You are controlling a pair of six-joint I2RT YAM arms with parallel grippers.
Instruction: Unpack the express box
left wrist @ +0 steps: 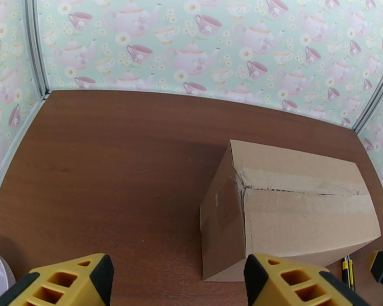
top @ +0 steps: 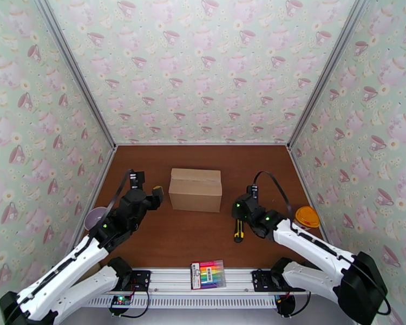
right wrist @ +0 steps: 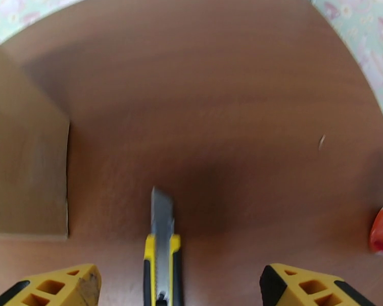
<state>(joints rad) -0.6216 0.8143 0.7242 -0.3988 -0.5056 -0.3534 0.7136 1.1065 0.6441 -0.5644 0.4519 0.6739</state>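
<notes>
The express box (top: 195, 189) is a closed tan carton standing mid-table, its top seam (left wrist: 298, 189) rough along the tape. My left gripper (top: 148, 185) hovers just left of the box, open and holding nothing; the left wrist view has its yellow fingers (left wrist: 79, 281) apart, with the box (left wrist: 293, 220) ahead on the right. My right gripper (top: 240, 215) hangs low to the right of the box. It is open over a yellow-and-black utility knife (right wrist: 161, 251) that lies on the table between its spread fingers (right wrist: 304, 286), blade out, with neither finger touching it.
A flat pack of rainbow markers (top: 208, 274) rests on the rail at the near edge. A purple bowl (top: 95, 216) sits by the left wall and an orange-lidded container (top: 307, 216) by the right wall. Patterned walls enclose the brown table (top: 257, 163).
</notes>
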